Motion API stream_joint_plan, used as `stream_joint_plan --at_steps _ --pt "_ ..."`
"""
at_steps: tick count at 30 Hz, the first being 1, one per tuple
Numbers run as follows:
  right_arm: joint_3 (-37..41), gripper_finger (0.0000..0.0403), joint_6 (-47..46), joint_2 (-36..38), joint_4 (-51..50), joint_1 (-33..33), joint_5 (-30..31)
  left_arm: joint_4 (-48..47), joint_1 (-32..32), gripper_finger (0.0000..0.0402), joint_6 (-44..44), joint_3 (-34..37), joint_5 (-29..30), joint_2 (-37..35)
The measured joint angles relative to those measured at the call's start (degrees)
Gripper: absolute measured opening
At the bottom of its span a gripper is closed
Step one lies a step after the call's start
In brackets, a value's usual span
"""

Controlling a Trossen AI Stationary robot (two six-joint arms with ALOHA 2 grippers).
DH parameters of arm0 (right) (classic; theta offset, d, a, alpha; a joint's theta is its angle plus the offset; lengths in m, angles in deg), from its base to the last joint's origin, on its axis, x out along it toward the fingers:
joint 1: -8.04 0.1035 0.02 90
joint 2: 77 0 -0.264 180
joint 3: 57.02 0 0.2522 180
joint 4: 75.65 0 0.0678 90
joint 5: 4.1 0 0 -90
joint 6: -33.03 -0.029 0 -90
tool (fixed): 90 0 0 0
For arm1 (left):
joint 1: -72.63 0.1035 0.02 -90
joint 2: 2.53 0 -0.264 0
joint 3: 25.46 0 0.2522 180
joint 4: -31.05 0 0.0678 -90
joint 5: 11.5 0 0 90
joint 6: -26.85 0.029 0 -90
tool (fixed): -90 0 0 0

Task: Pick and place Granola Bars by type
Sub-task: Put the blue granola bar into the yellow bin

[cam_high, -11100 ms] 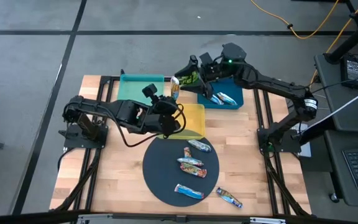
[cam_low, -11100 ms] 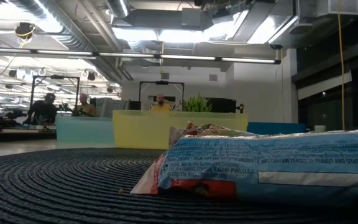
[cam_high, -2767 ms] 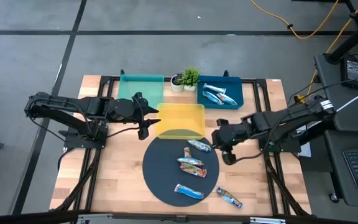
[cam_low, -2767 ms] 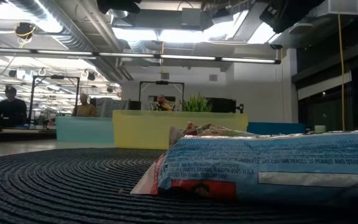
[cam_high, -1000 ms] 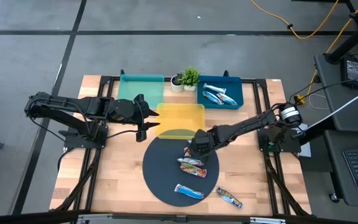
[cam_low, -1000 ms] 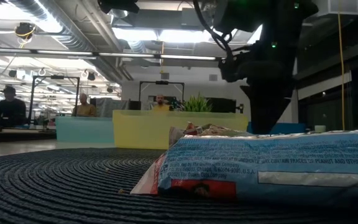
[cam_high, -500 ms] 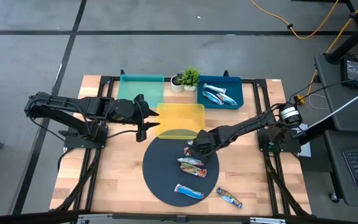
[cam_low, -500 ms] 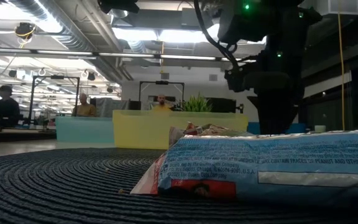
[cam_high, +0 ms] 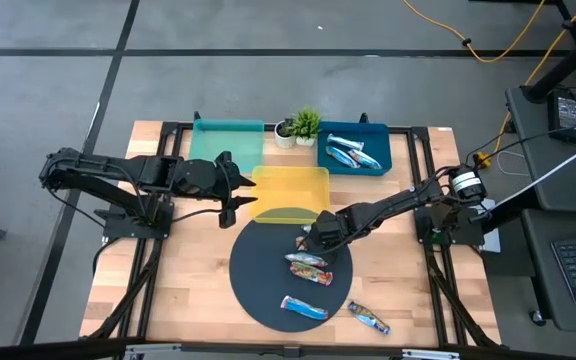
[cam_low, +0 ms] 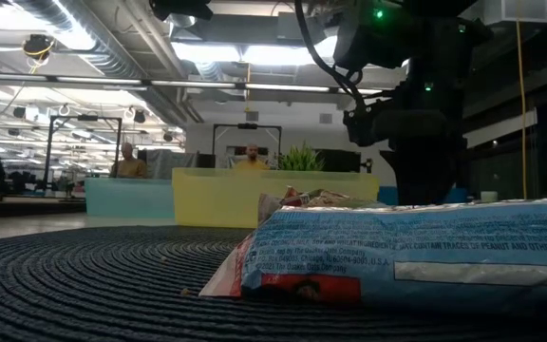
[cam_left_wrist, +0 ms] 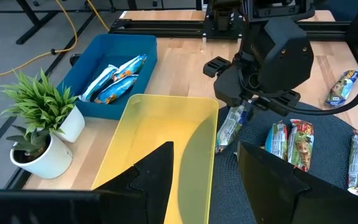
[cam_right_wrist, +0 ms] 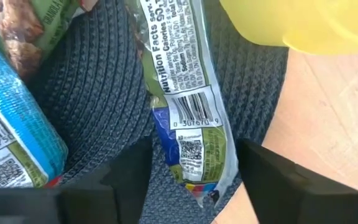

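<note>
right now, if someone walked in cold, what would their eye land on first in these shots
Probably the right pincer, reaching over the dark round woven mat, open astride a granola bar lying at the mat's edge beside the empty yellow tray. Next, the blue tray at the table's back, already holding a few bars, with a small potted plant beside it. The left pincer waits open by the yellow tray.

Granola bar (cam_high: 313,240) half hidden under right claw (cam_high: 317,238)
</note>
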Motion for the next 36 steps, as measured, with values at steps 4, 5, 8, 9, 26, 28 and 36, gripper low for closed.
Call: stream_joint_plan --at_steps 4,5,8,9,26,28,36 --pt "0.00 0.0171 0.07 0.00 -0.02 0.00 0.09 0.00 0.00 0.0171 0.00 0.00 0.00 0.00" --pt "0.00 0.0156 0.06 0.00 -0.02 0.00 0.14 0.00 0.00 0.0171 0.00 0.00 0.00 0.00" --pt "0.00 0.0114 0.07 0.00 -0.04 -0.02 0.19 0.00 0.00 0.0171 0.00 0.00 0.00 0.00" --pt "0.00 0.0101 0.07 0.00 -0.04 -0.02 0.21 0.00 0.00 0.0171 0.00 0.00 0.00 0.00" --pt "-0.48 0.0046 -3.08 0.39 -2.11 1.79 -5.33 0.00 0.00 0.0171 0.00 0.00 0.02 0.00" --pt "-1.57 0.0039 -3.09 0.91 -4.15 2.66 -5.44 0.02 0.00 0.0171 0.00 0.00 0.02 -0.02" --pt "-7.75 0.0045 -5.42 5.84 -16.82 5.46 -2.62 0.22 0.00 0.0171 0.00 0.00 0.04 -0.02"
